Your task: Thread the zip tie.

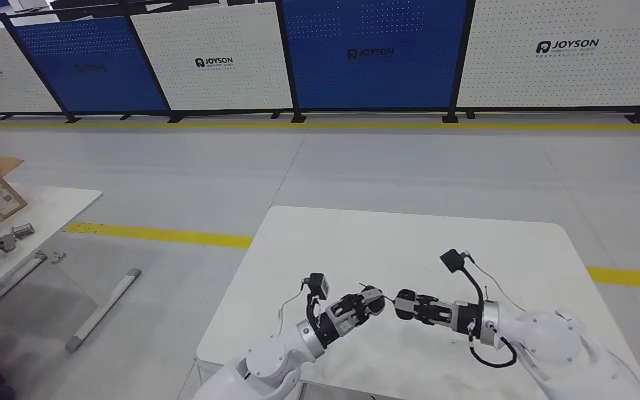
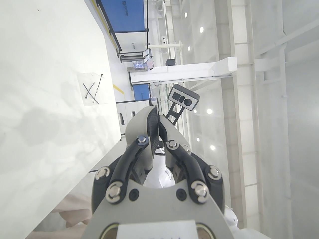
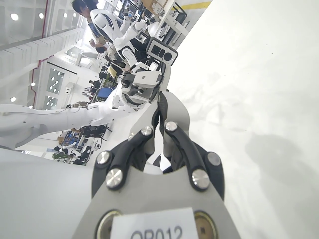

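Left tool (image 2: pixel 158 120) and right tool (image 3: pixel 159 111) are pinching closed, tip-to-tip over flat white counter (image 1: pixel 400 240); thin black zip ties (image 2: pixel 90 92) lying on it.

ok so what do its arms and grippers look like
Left arm and right arm are white with thin black cables. Left gripper and right gripper: grey shells, black links, silver bolts, black ribbed pads, white label at the base.

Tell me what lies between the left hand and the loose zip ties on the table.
Nothing: the left wrist view shows only bare, shadowed table between the left hand and the zip ties, which lie on clear plastic.
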Robot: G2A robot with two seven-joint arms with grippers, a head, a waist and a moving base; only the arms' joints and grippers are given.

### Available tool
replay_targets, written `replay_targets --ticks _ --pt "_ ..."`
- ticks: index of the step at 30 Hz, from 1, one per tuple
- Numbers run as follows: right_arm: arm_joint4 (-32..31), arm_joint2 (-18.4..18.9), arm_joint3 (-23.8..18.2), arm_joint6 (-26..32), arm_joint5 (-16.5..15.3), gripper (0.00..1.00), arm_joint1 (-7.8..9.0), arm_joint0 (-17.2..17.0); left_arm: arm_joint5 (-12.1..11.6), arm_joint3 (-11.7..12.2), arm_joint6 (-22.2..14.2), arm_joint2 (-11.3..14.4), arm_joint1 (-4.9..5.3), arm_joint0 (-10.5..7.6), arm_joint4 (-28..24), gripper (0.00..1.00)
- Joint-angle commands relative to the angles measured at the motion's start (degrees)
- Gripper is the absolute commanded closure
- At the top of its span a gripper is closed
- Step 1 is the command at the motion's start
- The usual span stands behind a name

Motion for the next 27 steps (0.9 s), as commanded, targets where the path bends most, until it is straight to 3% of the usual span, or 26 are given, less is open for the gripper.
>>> replay_targets --ticks 1,7,12,21,27 --pt "0.6 1.2 0.3 -0.5 -0.6 0.00 0.20 -0.9 0.3 -0.5 2.2 -0.1 -0.08 0.31 0.7 1.00" --pt "0.7 7.4 -0.2 -1.6 -2.0 0.00 1.65 -5.6 1.8 -0.7 7.1 -0.1 -0.36 0.54 2.8 1.00" --pt "0.7 15.0 -3.8 -2.8 -3.0 0.00 3.36 -11.8 2.2 0.7 10.4 1.1 -0.79 0.07 6.1 1.00" --pt "0.7 15.0 -3.8 -2.8 -3.0 0.00 3.36 -11.8 2.0 1.0 10.9 1.6 -0.97 -0.08 6.4 1.00" --pt "0.7 15.0 -3.8 -2.8 -3.0 0.00 3.36 -11.8 0.8 0.7 14.1 1.2 -1.36 -0.39 6.6 1.00"
